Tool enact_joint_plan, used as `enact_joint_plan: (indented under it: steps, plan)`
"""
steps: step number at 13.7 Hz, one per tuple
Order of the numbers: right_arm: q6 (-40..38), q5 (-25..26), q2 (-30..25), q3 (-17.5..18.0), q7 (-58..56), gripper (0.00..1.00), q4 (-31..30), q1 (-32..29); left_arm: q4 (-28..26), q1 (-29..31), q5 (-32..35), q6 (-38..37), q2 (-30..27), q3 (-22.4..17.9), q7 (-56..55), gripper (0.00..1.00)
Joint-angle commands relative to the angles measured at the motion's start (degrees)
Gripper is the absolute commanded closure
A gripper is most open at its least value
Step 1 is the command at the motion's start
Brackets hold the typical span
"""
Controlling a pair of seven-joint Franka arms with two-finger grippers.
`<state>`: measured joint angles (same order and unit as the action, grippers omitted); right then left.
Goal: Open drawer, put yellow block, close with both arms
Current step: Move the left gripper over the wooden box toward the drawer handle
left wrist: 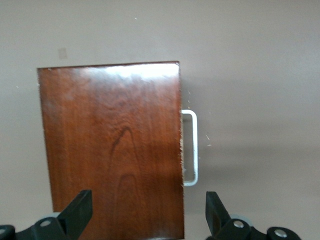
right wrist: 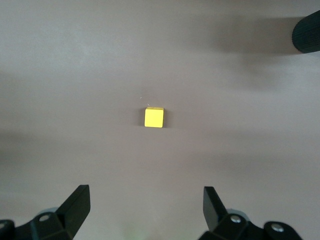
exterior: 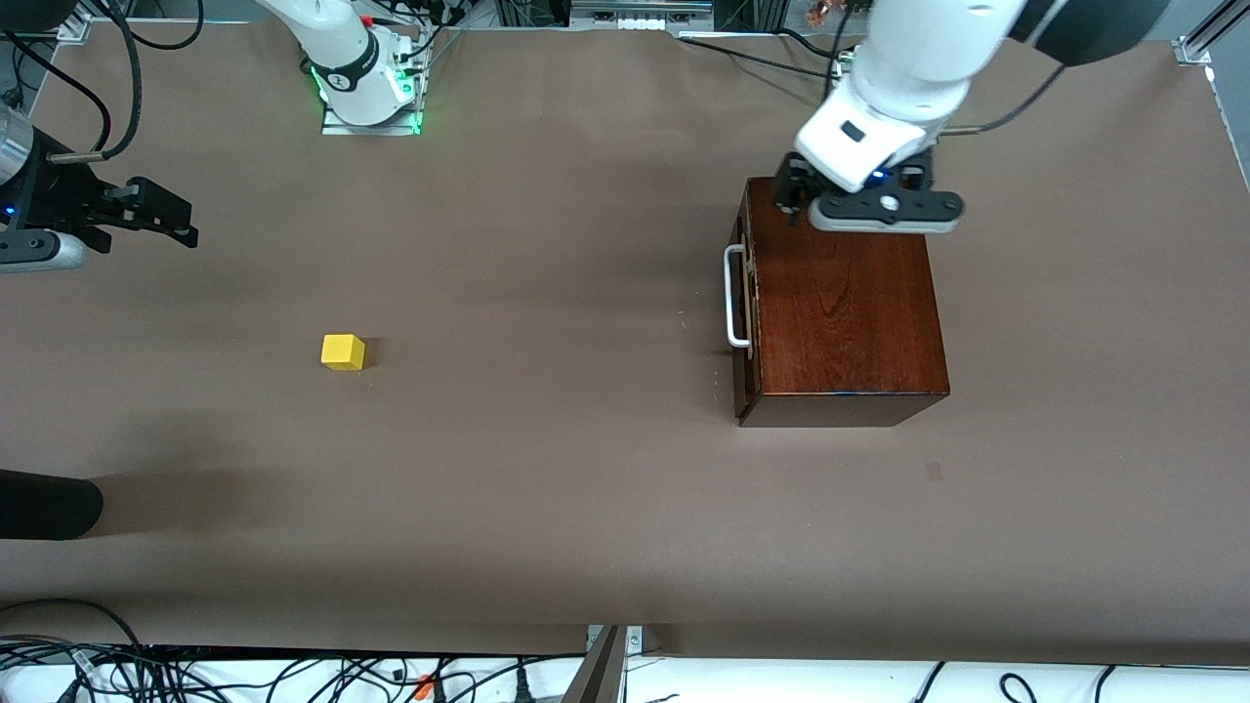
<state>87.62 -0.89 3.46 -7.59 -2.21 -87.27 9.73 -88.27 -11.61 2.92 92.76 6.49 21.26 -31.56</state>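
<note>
The drawer sits shut in the reddish-brown wooden box, its white bar handle facing the right arm's end of the table. My left gripper hangs open over the box's top, at the end nearest the arms' bases, with nothing between its fingers. The handle shows off to one side of the box. The yellow block lies alone on the brown table toward the right arm's end. My right gripper hovers open and empty over the table near that end, apart from the block.
A dark rounded object pokes in at the table's edge at the right arm's end, nearer the front camera than the block, and also shows in the right wrist view. Cables run along the near edge. The right arm's base is green-lit.
</note>
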Motion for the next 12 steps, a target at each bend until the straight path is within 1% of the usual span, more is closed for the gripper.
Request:
enact_joint_plan:
  steps: [1,4,5,6,7,9,12]
  plan:
    - [-0.26,-0.34,-0.12,0.21,-0.08,0.00,0.61,-0.33,1.87,-5.51,3.92,0.06,2.20,0.09,-4.29,0.00]
    - [-0.26,-0.34,-0.12,0.30,-0.08,0.00,0.61,-0.33,2.05,-10.44,6.65,-0.12,3.53,0.09,-6.14,0.00]
    - [-0.17,-0.34,-0.12,0.30,-0.08,0.00,0.61,-0.33,2.05,-11.76,7.09,-0.12,4.14,0.09,-8.23,0.00]
    - [-0.17,-0.34,-0.03,0.21,-0.08,0.00,0.61,-0.42,2.05,-13.60,8.40,-0.21,4.93,0.09,-12.95,0.00]
    - [-0.17,-0.42,-0.03,0.21,-0.08,0.00,0.61,-0.33,2.05,-14.31,8.76,-0.56,5.89,0.09,-16.48,0.00]
    - [-0.17,-0.42,-0.03,0.21,-0.08,0.00,0.61,-0.33,2.14,-15.63,8.94,-0.56,6.95,0.09,-16.78,0.00]
    - [-0.17,-0.34,-0.03,0.21,-0.08,0.00,0.61,-0.33,2.58,-15.73,8.94,-0.39,8.36,0.00,-15.73,0.00]
